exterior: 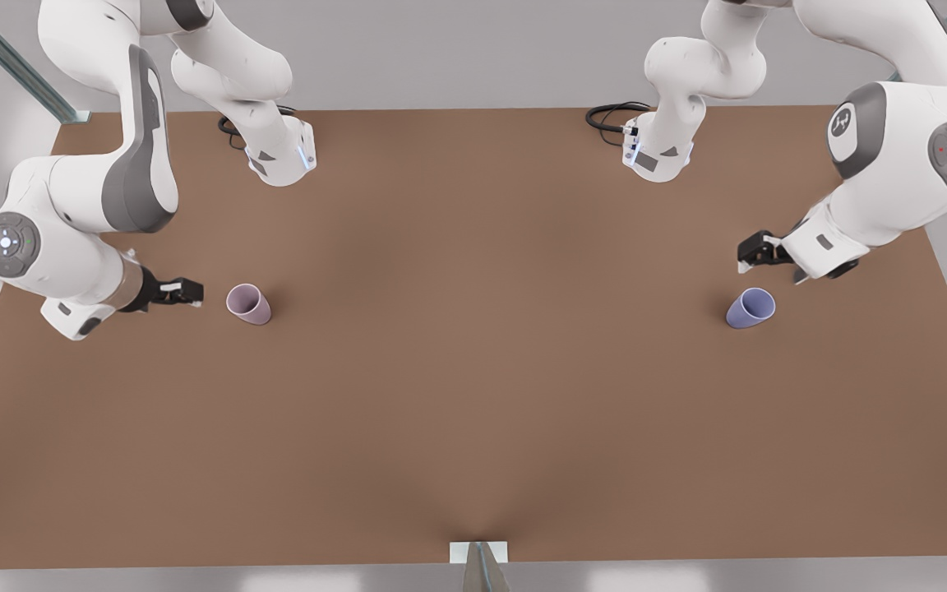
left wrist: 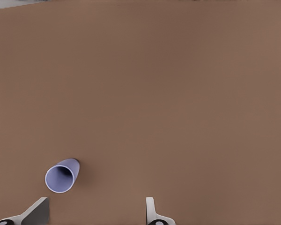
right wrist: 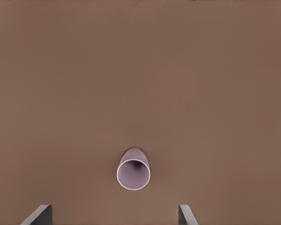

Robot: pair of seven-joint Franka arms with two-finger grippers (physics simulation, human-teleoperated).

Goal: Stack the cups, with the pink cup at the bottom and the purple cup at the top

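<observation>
Two cups upright and far apart on a bare brown table, each with a gripper close by.

Taking the pink cup as landmark: the right gripper sits just beside it toward the front view's left, fingers spread apart, not touching, cup centred ahead of them. The purple cup stands well away toward the front view's right; the left gripper hovers near it, fingers apart, the cup off-centre beside one fingertip.

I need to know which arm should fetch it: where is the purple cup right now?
The purple cup stands on the table's right side in the front view, just below the left gripper, far from the pink cup.
</observation>
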